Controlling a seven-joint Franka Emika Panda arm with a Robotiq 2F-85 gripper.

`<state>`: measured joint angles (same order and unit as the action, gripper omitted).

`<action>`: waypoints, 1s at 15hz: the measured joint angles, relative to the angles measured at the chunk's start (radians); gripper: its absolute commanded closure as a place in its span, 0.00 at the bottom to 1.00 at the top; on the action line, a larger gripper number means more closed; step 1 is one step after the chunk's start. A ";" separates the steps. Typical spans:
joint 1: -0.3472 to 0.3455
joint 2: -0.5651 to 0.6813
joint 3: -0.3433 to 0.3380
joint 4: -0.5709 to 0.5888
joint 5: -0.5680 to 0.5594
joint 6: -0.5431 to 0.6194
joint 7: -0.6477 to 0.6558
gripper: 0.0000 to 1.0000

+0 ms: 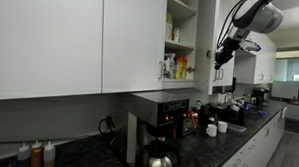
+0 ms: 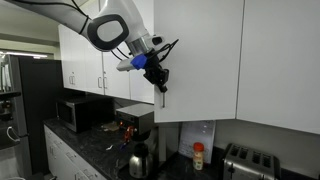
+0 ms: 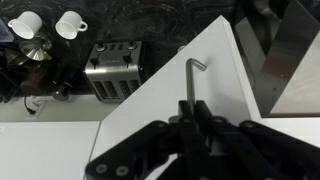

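Note:
My gripper [image 3: 197, 112] is shut on the thin metal handle [image 3: 192, 80] of a white upper cabinet door [image 3: 150, 110]. The handle's bent top end sticks out above the fingers in the wrist view. In both exterior views the gripper [image 1: 224, 53] [image 2: 160, 76] hangs at the lower edge of the door [image 2: 200, 60], high above the counter. The door [image 1: 213, 46] stands swung out, seen edge-on, and the cabinet's shelves [image 1: 176, 64] with bottles and boxes show beside it.
Below on the dark counter stand a coffee maker [image 1: 164, 119], a steel kettle [image 1: 159, 154], a toaster [image 3: 113, 68] [image 2: 250, 160], white cups [image 3: 25, 25] and sauce bottles [image 1: 37, 155]. A microwave [image 2: 82, 112] and a fridge [image 2: 20, 110] stand further along.

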<state>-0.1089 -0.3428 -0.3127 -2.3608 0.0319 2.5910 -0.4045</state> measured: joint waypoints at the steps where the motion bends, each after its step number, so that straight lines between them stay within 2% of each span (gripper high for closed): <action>1: 0.000 0.000 0.000 0.000 0.000 0.000 0.000 0.89; 5: 0.000 0.000 0.000 0.000 0.000 0.000 0.000 0.89; 6: 0.000 0.000 0.000 0.000 0.000 0.000 0.000 0.97; 15: 0.002 0.003 -0.001 0.001 0.003 0.002 0.004 0.97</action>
<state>-0.1073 -0.3397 -0.3136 -2.3599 0.0345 2.5934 -0.4004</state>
